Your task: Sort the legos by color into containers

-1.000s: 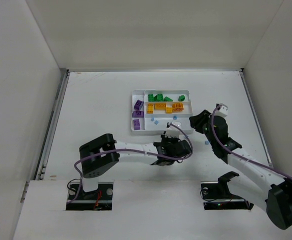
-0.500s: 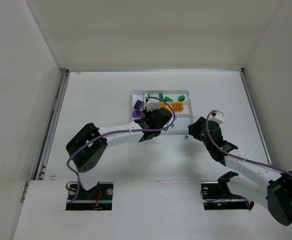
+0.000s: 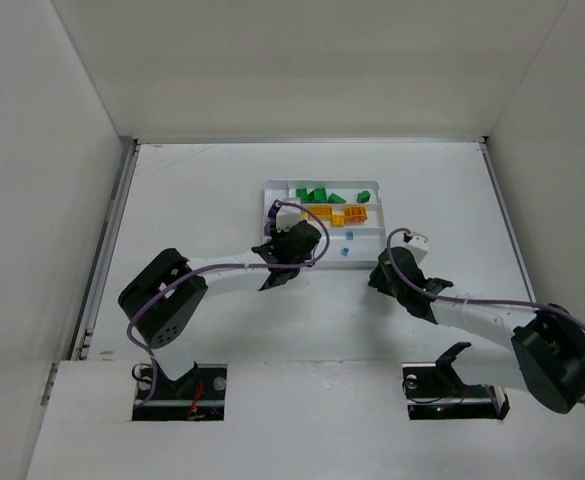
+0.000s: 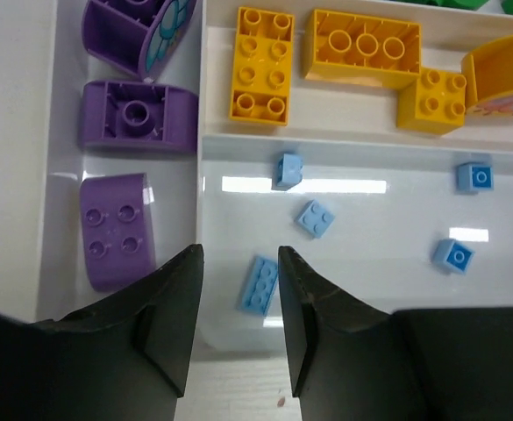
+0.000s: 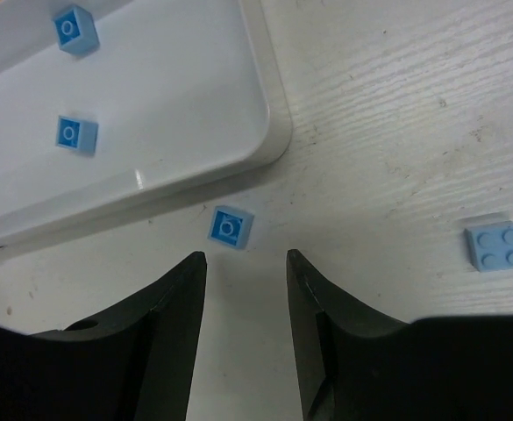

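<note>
The white tray (image 4: 202,140) holds purple bricks (image 4: 138,114) in its narrow side section, yellow-orange bricks (image 4: 260,66) in a long section, and several tiny light-blue bricks (image 4: 314,217) in the nearest long section. Green bricks (image 3: 319,195) lie in the far section. My left gripper (image 4: 238,263) is open and empty over the tray's near edge, with a flat light-blue brick (image 4: 258,285) between its fingertips. My right gripper (image 5: 245,259) is open and empty, just short of a small light-blue brick (image 5: 231,226) that lies on the table by the tray's corner (image 5: 269,145).
Another light-blue brick (image 5: 497,245) lies on the table to the right of my right gripper. In the top view the left gripper (image 3: 302,238) covers the tray's near left part, and the right gripper (image 3: 380,272) is at its near right corner. White walls enclose the table.
My left gripper has swung from in front of the tray's near right part to its near left part. My right gripper has moved left and nearer, toward the tray's near right corner.
</note>
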`<state>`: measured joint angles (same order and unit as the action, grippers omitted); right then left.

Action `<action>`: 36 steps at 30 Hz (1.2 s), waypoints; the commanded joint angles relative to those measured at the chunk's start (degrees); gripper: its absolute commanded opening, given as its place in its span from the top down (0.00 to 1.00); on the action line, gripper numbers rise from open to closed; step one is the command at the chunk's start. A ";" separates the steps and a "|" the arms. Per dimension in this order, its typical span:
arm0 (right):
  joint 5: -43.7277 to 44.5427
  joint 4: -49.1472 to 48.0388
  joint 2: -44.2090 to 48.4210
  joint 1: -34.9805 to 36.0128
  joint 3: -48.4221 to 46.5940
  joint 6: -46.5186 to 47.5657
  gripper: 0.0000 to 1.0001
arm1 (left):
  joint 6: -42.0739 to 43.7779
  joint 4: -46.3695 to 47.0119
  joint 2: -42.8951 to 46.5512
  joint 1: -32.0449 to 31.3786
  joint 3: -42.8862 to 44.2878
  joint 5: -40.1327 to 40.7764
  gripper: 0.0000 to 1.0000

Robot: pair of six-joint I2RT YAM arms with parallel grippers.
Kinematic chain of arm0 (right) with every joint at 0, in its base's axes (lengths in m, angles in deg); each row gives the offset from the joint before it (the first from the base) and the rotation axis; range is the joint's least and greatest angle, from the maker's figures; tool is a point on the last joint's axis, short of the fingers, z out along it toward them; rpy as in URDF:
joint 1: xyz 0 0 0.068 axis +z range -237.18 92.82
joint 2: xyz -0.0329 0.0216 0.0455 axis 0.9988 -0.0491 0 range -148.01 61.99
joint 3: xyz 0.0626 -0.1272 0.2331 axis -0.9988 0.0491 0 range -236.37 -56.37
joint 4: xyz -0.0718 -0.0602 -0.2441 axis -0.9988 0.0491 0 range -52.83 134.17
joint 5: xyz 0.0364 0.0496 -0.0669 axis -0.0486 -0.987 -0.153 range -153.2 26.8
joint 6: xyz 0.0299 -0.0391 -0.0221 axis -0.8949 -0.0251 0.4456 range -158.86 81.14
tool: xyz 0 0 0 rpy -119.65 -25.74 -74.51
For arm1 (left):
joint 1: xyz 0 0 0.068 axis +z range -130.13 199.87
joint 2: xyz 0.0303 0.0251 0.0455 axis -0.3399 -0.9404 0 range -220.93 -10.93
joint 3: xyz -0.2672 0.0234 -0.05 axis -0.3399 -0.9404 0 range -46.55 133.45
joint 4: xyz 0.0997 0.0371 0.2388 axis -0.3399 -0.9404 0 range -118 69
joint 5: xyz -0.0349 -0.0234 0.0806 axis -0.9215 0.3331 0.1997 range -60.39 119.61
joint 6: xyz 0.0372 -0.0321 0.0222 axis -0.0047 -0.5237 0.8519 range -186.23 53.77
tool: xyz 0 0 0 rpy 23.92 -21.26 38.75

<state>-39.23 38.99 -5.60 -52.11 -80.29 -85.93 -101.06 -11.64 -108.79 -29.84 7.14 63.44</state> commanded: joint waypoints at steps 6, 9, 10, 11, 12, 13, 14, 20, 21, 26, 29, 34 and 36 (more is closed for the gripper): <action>4.07 3.27 -7.37 2.06 -7.18 -3.73 0.56 | -0.33 9.96 14.18 1.59 -12.46 -3.85 0.60; 5.65 5.46 -9.57 2.50 -9.47 -4.17 0.60 | -0.59 12.42 16.65 1.25 -14.84 -4.99 0.60; 6.61 6.34 -10.18 2.76 -10.26 -4.43 0.61 | -0.50 13.13 17.18 0.90 -15.28 -5.08 0.60; 7.40 7.22 -10.97 3.20 -11.05 -4.87 0.62 | -0.24 13.83 17.88 0.54 -15.89 -5.08 0.60; 7.93 8.18 -11.85 3.64 -11.93 -5.05 0.65 | -0.15 14.36 18.67 0.19 -16.51 -5.08 0.60; 8.46 9.24 -12.82 3.99 -12.81 -5.14 0.68 | 0.11 15.15 19.63 -0.07 -17.30 -5.00 0.59; 8.99 10.03 -13.44 4.17 -13.42 -5.31 0.71 | 0.20 16.29 20.86 -0.34 -18.35 -4.91 0.59; 10.66 15.30 -11.88 7.06 -15.19 -6.46 0.85 | 1.43 24.20 26.14 -0.43 -23.71 -4.73 0.56; 11.01 16.79 -10.03 7.86 -15.54 -6.54 0.86 | 1.60 24.90 26.58 -0.51 -24.16 -4.73 0.56; 10.75 17.96 -3.16 9.01 -19.22 -3.57 0.85 | 1.78 27.90 27.11 -0.34 -25.74 -4.64 0.55; 10.14 13.65 -5.00 6.82 -21.95 0.83 0.85 | 1.78 28.95 27.38 -0.43 -26.36 -4.47 0.54; 7.58 7.94 -9.92 3.56 -24.16 2.60 0.55 | 1.78 29.22 27.90 0.19 -26.88 -4.47 0.53; 8.72 7.49 -8.44 2.51 -22.41 1.98 0.47 | 1.52 29.22 27.73 0.28 -26.97 -4.47 0.53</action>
<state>-31.25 49.68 -15.02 -48.44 -103.07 -85.21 -100.07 13.93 -82.93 -29.88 -19.24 58.52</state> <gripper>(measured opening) 0.515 0.466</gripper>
